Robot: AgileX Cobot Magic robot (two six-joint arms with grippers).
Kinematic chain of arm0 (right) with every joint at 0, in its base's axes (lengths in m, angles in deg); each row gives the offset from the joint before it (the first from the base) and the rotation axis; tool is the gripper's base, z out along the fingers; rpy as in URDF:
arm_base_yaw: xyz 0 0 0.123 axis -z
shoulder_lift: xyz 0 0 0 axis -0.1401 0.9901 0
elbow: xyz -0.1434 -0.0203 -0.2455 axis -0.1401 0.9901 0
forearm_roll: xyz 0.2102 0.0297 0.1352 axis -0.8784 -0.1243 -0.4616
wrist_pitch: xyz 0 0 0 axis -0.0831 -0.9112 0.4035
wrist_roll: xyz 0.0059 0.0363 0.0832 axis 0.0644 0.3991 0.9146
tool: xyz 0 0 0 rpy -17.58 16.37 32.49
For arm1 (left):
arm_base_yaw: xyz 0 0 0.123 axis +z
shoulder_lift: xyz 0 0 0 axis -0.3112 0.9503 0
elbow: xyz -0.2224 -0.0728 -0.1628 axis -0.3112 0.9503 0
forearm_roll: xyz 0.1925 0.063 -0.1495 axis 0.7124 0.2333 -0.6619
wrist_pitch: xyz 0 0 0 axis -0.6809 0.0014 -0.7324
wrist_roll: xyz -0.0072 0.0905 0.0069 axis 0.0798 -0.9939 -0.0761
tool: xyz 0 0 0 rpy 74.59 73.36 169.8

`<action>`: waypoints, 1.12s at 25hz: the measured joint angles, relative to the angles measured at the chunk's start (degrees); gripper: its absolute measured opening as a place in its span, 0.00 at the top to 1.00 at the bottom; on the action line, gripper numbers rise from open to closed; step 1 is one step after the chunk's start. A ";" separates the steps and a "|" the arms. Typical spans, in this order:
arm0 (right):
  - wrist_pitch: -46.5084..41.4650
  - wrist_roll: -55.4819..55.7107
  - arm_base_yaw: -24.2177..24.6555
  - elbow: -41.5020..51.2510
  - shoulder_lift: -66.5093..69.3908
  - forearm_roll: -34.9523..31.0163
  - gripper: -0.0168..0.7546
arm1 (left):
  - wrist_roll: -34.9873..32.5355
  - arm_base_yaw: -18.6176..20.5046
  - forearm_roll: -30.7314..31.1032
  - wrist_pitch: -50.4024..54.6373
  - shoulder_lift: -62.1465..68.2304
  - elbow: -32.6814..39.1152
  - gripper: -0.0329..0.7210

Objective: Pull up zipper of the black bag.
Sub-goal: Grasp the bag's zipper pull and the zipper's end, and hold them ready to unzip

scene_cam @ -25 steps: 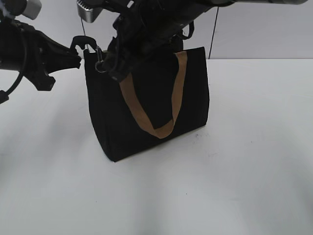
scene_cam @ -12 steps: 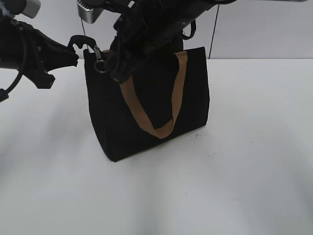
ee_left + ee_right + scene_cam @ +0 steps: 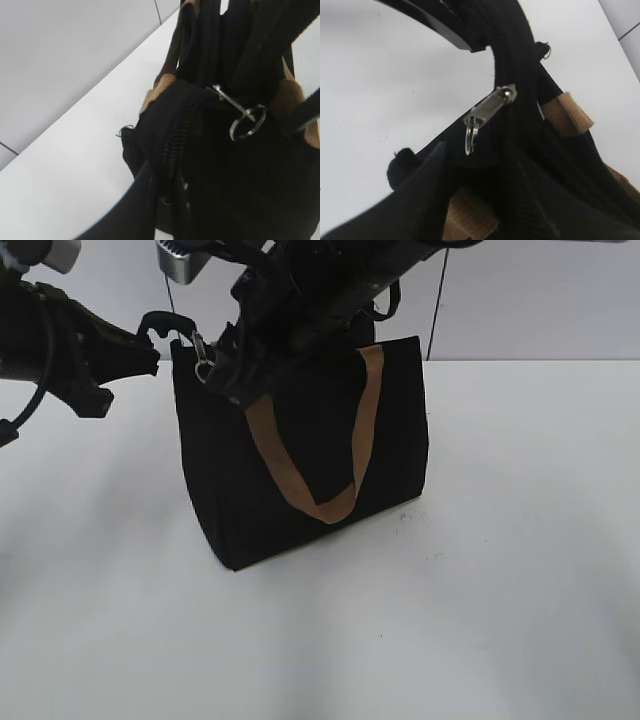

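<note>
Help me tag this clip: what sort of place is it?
Probably a lab or test bench: a bare white table, a plain pale wall behind, and only one bag set out between two robot arms.

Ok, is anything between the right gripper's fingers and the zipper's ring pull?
No. In the right wrist view the ring pull dangles free between the finger below and the finger above; only black bag fabric shows behind it.

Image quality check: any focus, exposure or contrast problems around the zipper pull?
Exterior view: black bag against dark arms, little contrast; ring pull tiny. Left wrist view: ring readable, near black fabric soft, underexposed. Right wrist view: pull fairly sharp, glinting; white table bright; foreground tan strap blurred.
</note>
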 joint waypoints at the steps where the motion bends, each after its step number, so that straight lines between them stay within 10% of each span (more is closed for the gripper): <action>1: 0.00 0.00 0.00 0.00 -0.15 -0.12 0.54 | 0.36 0.00 0.00 0.00 0.00 0.00 0.91; 28: 2.34 0.57 0.00 0.00 -0.78 -1.05 0.64 | 3.69 0.00 -2.75 2.72 0.00 0.00 0.91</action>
